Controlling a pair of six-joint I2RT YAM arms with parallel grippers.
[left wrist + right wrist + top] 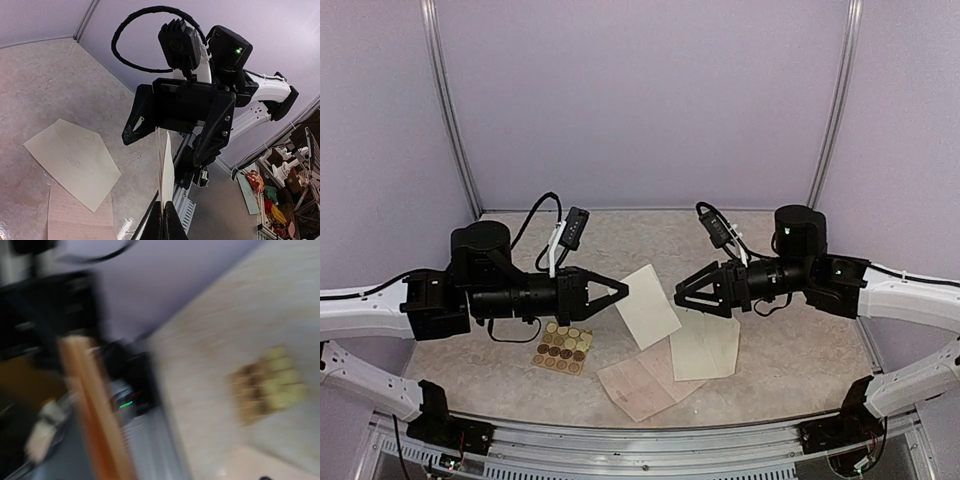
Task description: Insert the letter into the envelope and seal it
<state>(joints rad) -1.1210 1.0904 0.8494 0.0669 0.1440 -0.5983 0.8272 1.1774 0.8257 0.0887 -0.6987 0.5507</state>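
Mostly smeared, sticker card (267,385), sheet (167,167) edge-on

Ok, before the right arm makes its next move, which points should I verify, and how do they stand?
1. Left gripper: jaws shut on the thin cream paper sheet: ok.
2. Right gripper: jaws open, facing that sheet: ok.
3. Cream paper envelope with pointed flap lies flat on the table: ok.
4. Envelope clear of the pinkish paper sheet: not ok, they overlap.
5. Right wrist view sharp: not ok, blurred.
6. Envelope pocket open: cannot tell.
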